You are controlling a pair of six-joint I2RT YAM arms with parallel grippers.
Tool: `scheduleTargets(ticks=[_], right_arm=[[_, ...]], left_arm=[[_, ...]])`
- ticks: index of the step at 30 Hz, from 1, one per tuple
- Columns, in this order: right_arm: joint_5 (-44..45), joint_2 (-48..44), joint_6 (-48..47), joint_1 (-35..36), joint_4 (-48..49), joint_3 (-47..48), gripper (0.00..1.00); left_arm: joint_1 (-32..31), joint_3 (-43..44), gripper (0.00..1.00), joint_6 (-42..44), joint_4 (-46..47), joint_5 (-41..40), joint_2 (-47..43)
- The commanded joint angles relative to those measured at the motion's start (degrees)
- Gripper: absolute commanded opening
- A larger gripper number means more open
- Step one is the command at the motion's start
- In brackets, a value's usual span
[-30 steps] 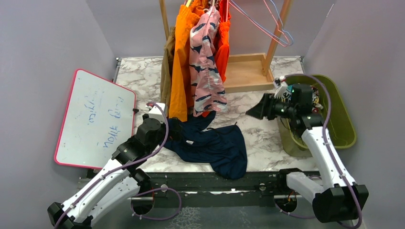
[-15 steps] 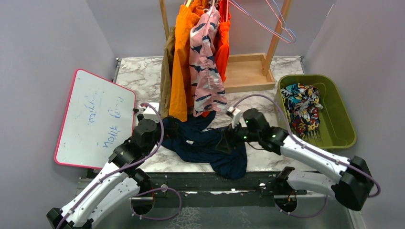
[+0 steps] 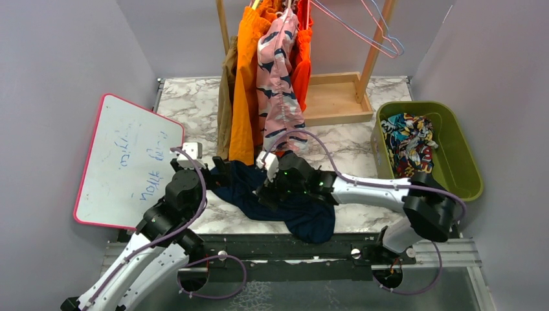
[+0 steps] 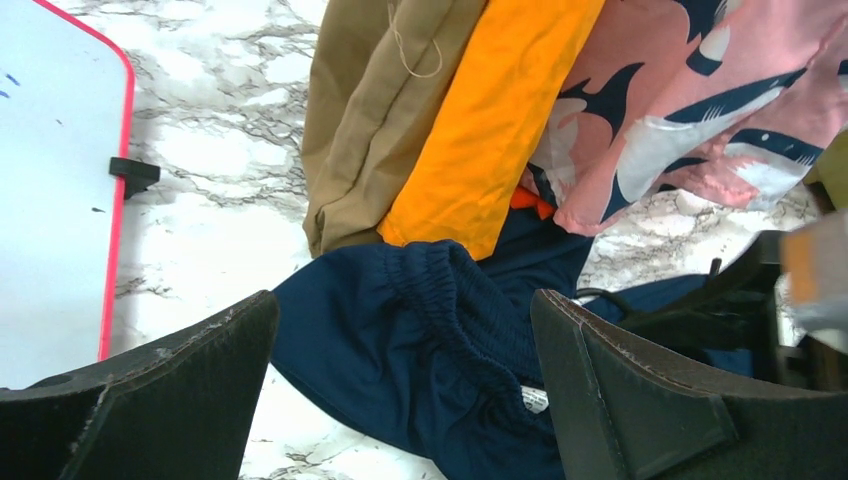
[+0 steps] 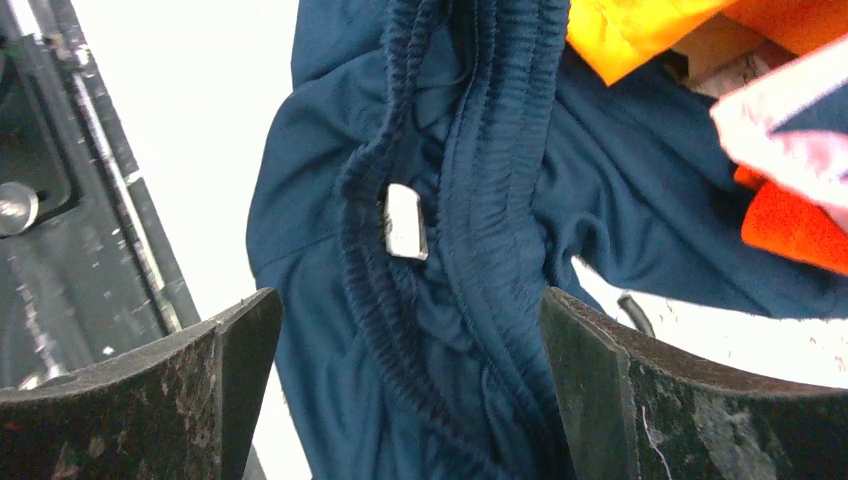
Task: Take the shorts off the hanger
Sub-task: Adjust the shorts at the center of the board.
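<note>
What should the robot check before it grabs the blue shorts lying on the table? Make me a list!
1. Right gripper open above the navy shorts waistband: ok.
2. Left gripper open, facing the same pair: ok.
3. Navy shorts off the hanger, lying on the table: ok.
4. Orange shorts clear of the navy pair: not ok, their hem seems to rest on it.
5. Room in the green bin beside the comic-print shorts: ok.
</note>
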Motion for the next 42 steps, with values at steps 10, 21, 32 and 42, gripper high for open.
scheduleTargets(ticks=[10, 21, 32, 42], right_arm=[[8.6, 16.0, -1.8, 0.2, 0.6, 7.1, 1.00], [8.1, 24.0, 5.6, 0.2, -7.5, 7.3, 0.55], [-1.2, -0.7, 3.4, 0.1, -1.1, -0.7, 0.08], [-5.7, -18.8, 1.0, 0.2, 2.6, -0.7, 0.01]], left_arm=[[0.5, -0.2, 0.99, -1.1, -1.2, -4.6, -3.4], [0.5, -0.2, 0.99, -0.9, -1.2, -4.1, -2.9], [0.6, -0.1, 0.99, -0.9, -1.2, -4.0, -2.5], [0.8, -0.1, 0.99, -0.9, -1.2, -4.0, -2.7]])
